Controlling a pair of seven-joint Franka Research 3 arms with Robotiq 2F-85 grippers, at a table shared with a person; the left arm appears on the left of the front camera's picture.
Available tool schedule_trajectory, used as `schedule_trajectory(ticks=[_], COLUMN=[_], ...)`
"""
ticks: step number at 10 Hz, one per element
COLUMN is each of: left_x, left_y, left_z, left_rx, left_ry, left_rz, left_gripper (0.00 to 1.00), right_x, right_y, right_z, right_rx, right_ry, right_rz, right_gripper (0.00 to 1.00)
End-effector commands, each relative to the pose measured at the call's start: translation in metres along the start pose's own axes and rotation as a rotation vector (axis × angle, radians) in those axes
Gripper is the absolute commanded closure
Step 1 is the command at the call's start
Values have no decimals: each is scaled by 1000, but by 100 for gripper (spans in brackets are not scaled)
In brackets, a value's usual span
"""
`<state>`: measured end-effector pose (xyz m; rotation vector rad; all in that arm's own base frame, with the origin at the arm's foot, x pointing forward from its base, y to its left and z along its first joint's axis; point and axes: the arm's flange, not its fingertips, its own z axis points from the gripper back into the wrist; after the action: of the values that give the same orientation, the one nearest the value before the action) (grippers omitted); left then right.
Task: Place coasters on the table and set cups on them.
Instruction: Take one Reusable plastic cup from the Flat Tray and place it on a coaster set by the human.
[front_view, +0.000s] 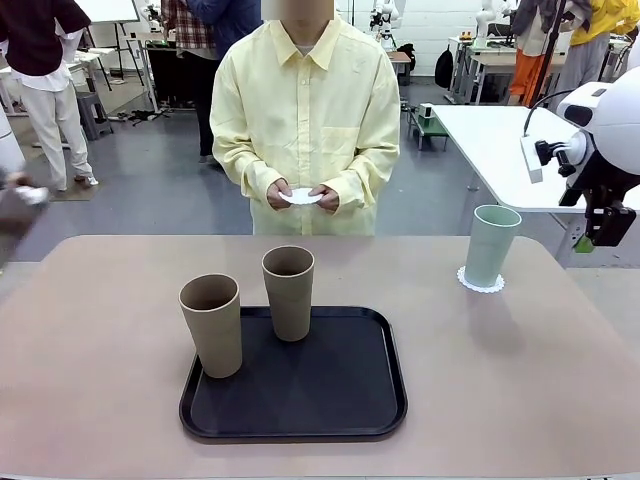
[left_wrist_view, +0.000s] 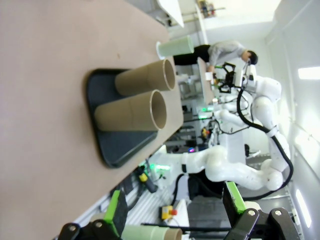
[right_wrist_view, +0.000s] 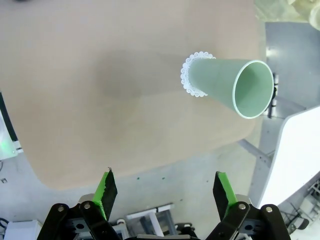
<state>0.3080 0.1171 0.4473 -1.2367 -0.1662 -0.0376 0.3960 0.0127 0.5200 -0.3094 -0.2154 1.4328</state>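
Observation:
A mint green cup (front_view: 491, 244) stands on a lacy white coaster (front_view: 481, 282) at the far right of the beige table (front_view: 100, 380). Two tan cups (front_view: 212, 325) (front_view: 289, 292) stand upright on the black tray. The person across the table holds another white coaster (front_view: 300, 196) in both hands at waist height. My right gripper (front_view: 603, 232) hangs open off the table's right edge, above and right of the green cup (right_wrist_view: 227, 87) on its coaster (right_wrist_view: 189, 75). My left gripper (left_wrist_view: 172, 217) is open and bare, well away from the tan cups (left_wrist_view: 145, 77) (left_wrist_view: 131, 114).
The black tray (front_view: 330, 400) lies at the near middle of the table. A white-topped table (front_view: 500, 150) stands behind the right corner. There is bare tabletop to the left and right of the tray (left_wrist_view: 107, 145).

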Motion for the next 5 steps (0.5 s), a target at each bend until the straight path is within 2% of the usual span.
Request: schedule_trajectory(ticks=[1, 5], left_x=[0, 0], left_y=[-1, -1], left_z=[1, 1], left_rx=[-13, -13], left_ry=[-9, -9], left_rz=[-4, -4], left_gripper=[0, 0], right_x=[1, 0], right_y=[5, 0], right_z=[-4, 0], right_rx=[-26, 0], right_ry=[19, 0], right_rz=[-7, 0], right_gripper=[0, 0])
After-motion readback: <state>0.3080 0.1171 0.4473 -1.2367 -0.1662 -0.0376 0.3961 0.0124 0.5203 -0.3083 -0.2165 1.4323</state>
